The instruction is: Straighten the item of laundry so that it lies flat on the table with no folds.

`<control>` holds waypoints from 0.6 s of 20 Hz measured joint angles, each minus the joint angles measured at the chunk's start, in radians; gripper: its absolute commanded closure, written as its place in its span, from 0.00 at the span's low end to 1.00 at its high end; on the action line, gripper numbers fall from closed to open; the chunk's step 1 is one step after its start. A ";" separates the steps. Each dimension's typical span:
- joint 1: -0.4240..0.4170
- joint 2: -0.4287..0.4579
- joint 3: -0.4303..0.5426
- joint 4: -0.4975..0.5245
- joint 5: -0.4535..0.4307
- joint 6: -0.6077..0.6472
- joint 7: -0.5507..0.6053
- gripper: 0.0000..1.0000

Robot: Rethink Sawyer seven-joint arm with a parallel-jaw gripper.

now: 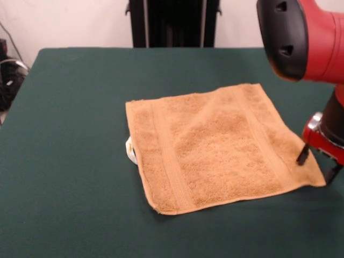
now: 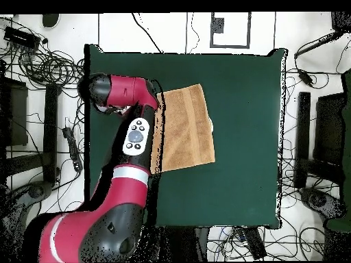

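The golden-tan towel [image 1: 215, 145] lies spread out on the dark green table [image 1: 64, 134], with border bands near its left and right edges and a shallow ripple across the middle. A small white label [image 1: 130, 150] sticks out at its left edge. My gripper [image 1: 317, 165] is at the towel's near right corner, low over the table. Its two black fingers stand apart: one finger [image 1: 302, 155] is over the towel's edge, the other is just past the corner. In the overhead view the towel [image 2: 188, 127] shows beside the red arm [image 2: 134, 137], which hides the gripper and the towel's left side.
The arm's large red and black elbow [image 1: 301, 37] hangs over the table's far right in the front view. The black pedestal [image 1: 172, 21] stands behind the far edge. Cables and equipment [image 2: 41, 61] lie on the floor around the table [image 2: 247, 103].
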 measured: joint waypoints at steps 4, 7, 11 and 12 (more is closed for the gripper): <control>0.053 -0.046 -0.001 0.044 0.056 -0.041 0.105 0.00; 0.089 -0.085 -0.001 0.056 0.072 -0.014 0.173 0.00; 0.137 -0.180 -0.001 0.093 0.103 0.058 0.265 0.00; 0.142 -0.193 -0.001 0.098 0.107 0.069 0.275 0.00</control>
